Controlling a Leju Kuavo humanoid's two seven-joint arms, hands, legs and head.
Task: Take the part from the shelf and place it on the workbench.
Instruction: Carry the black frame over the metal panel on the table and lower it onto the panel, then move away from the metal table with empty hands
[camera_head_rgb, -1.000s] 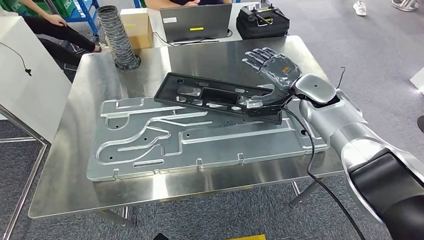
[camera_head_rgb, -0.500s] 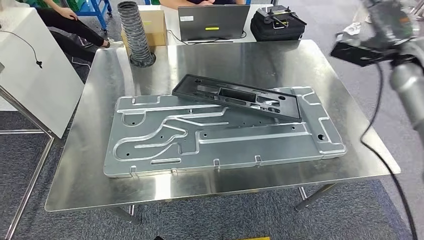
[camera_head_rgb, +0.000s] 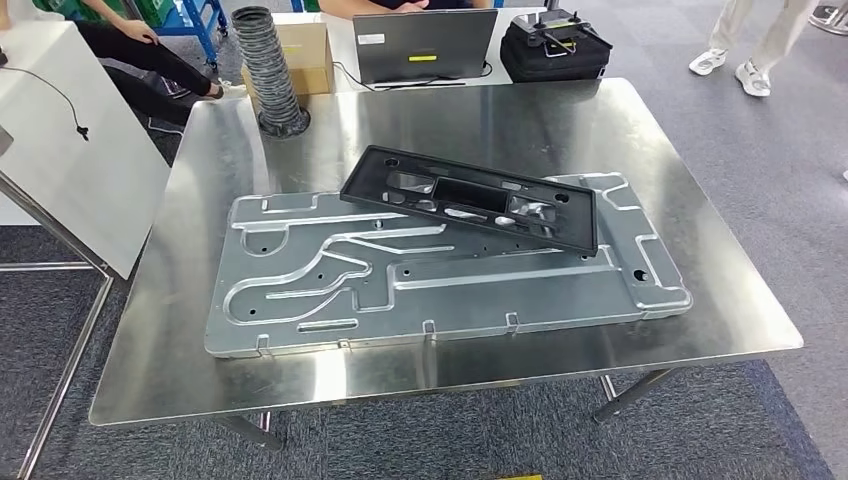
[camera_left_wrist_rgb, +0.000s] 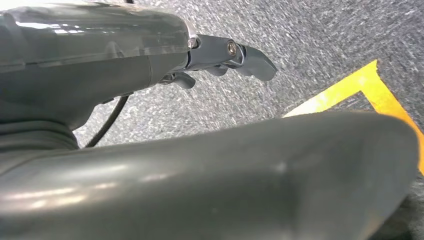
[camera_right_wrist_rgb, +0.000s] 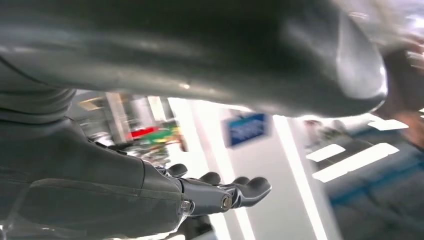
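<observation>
The black part (camera_head_rgb: 470, 198), a long flat frame with cutouts, is lying on the steel tabletop (camera_head_rgb: 500, 115). More exactly, it's resting on top of the big silver metal plate (camera_head_rgb: 440, 275) that covers most of the surface, set at a bit of an angle across the plate's far edge, toward the right side. Nothing is touching it.

The robot's left hand (camera_left_wrist_rgb: 220, 57) is seen from the wrist camera hanging over grey carpet with a yellow floor-marking (camera_left_wrist_rgb: 360, 92) nearby. The fingers (camera_left_wrist_rgb: 250, 57) stick out loosely with nothing between them, so released. The right hand (camera_right_wrist_rgb: 210, 192) is up in the air against a blurry background of lights; its fingers (camera_right_wrist_rgb: 245, 187) are stretched out and gently curved, apart from each other, not holding anything either.

At the far left corner of the tabletop stands a grey ribbed hose (camera_head_rgb: 268, 70), upright, with a cardboard box (camera_head_rgb: 308, 52) just behind it. Past the far edge there's a laptop (camera_head_rgb: 425, 45) and a black bag (camera_head_rgb: 555, 48) with a controller on top. A person's legs (camera_head_rgb: 745, 40) are on the carpet at the upper right, and another person (camera_head_rgb: 130, 45) sits at the upper left.
</observation>
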